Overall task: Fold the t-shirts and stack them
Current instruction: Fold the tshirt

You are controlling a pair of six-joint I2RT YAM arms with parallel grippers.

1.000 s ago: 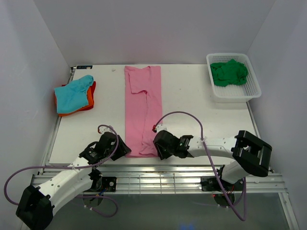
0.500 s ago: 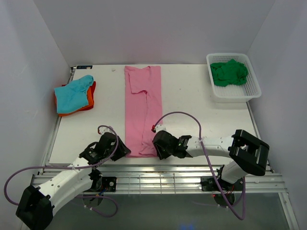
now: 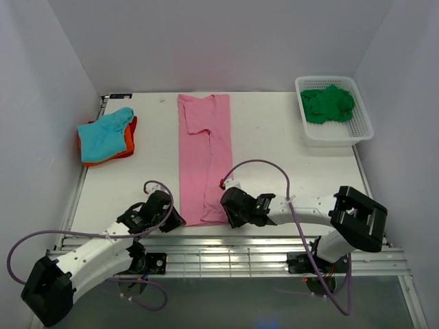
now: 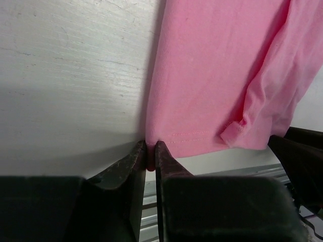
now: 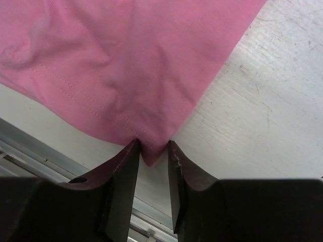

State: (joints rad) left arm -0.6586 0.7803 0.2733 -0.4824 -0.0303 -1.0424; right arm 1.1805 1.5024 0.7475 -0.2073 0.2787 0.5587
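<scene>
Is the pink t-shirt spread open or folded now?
Folded lengthwise: the pink t-shirt lies as a narrow strip, and a doubled layer shows at its near hem.

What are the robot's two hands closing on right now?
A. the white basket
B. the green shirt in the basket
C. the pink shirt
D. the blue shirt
C. In the wrist views the left gripper and the right gripper each have their fingers closing on a near corner of the pink shirt, which lies stretched out along the middle of the table.
</scene>
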